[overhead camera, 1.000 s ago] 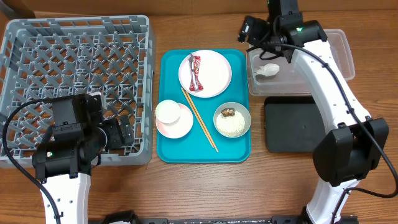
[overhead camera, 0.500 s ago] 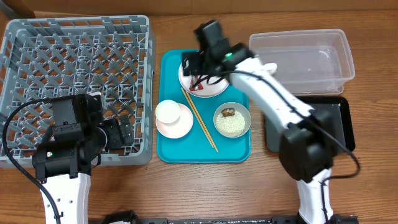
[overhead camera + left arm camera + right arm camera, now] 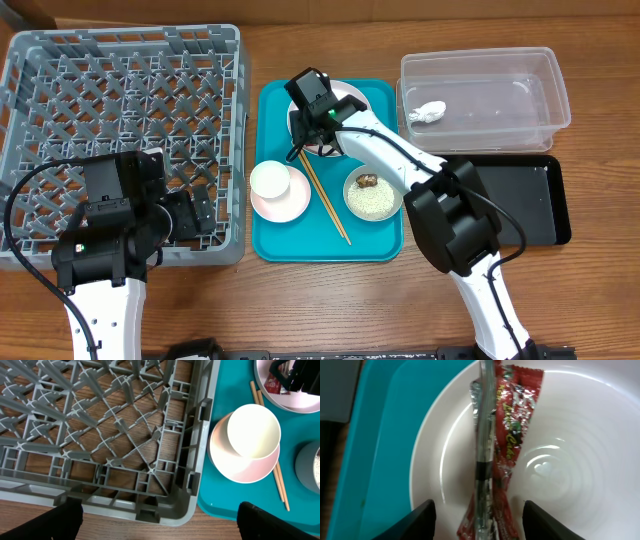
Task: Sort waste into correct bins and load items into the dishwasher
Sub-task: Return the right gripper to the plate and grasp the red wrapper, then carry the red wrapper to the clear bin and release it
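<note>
The red-and-white wrapper (image 3: 507,445) lies on the white plate (image 3: 570,460) at the back of the teal tray. My right gripper (image 3: 487,525) is open low over the plate (image 3: 355,100), one finger on each side of the wrapper; it also shows overhead (image 3: 308,130). The tissue wad (image 3: 428,112) lies in the clear tub (image 3: 540,60). The white cup (image 3: 270,180) stands on the pink saucer (image 3: 285,207). The chopsticks (image 3: 325,200) lie beside the bowl (image 3: 373,193) of rice with the brown lump (image 3: 367,181). My left gripper (image 3: 195,215) is open and empty over the grey rack's (image 3: 120,60) front right corner.
The black tray (image 3: 510,200) lies in front of the clear tub at the right. The teal tray (image 3: 300,245) sits between the rack and the bins. The left wrist view shows the rack corner (image 3: 100,435), the cup (image 3: 252,430), the saucer (image 3: 240,467) and the chopsticks (image 3: 277,480).
My right arm has swung left from the clear tub to the white plate and now straddles the wrapper. The tissue wad stays in the tub. The left arm has not moved.
</note>
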Robot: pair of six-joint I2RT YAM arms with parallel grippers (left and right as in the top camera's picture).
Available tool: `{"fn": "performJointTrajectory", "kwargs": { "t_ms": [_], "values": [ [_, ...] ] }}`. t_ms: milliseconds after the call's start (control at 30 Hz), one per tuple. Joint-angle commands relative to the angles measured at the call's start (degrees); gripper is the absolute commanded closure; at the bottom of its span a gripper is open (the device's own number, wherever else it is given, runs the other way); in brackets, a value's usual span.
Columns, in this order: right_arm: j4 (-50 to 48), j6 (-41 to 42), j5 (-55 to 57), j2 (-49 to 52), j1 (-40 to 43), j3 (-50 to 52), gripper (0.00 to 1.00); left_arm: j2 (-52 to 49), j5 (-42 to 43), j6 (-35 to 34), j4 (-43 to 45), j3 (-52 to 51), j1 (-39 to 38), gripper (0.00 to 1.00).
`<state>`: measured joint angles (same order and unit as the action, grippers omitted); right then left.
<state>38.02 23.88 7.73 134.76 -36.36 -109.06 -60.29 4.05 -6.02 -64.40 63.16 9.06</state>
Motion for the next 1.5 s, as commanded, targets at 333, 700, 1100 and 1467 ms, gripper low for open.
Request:
{"fn": "performJointTrajectory", "kwargs": {
  "t_ms": [333, 700, 1100, 1467],
  "values": [
    [0.2, 1.9, 1.2, 0.8, -0.3, 2.9, 0.65, -0.4, 0.0, -0.4, -0.1, 1.4, 0.3, 0.0],
    [7.9, 1.8, 1.3, -2.4, 1.4, -1.9, 0.96, -0.4, 0.0, -0.4, -0.1, 1.4, 0.3, 0.0],
    [18.2, 10.1, 3.4, -15.5, 14.1, -5.3, 0.96, -0.4, 0.0, -0.4, 0.2, 1.4, 0.3, 0.0],
    [24.8, 10.3, -6.8, -16.3, 26.7, -5.2, 0.52, -0.4, 0.0, -0.4, 0.2, 1.4, 0.3, 0.0]
  ]
}}
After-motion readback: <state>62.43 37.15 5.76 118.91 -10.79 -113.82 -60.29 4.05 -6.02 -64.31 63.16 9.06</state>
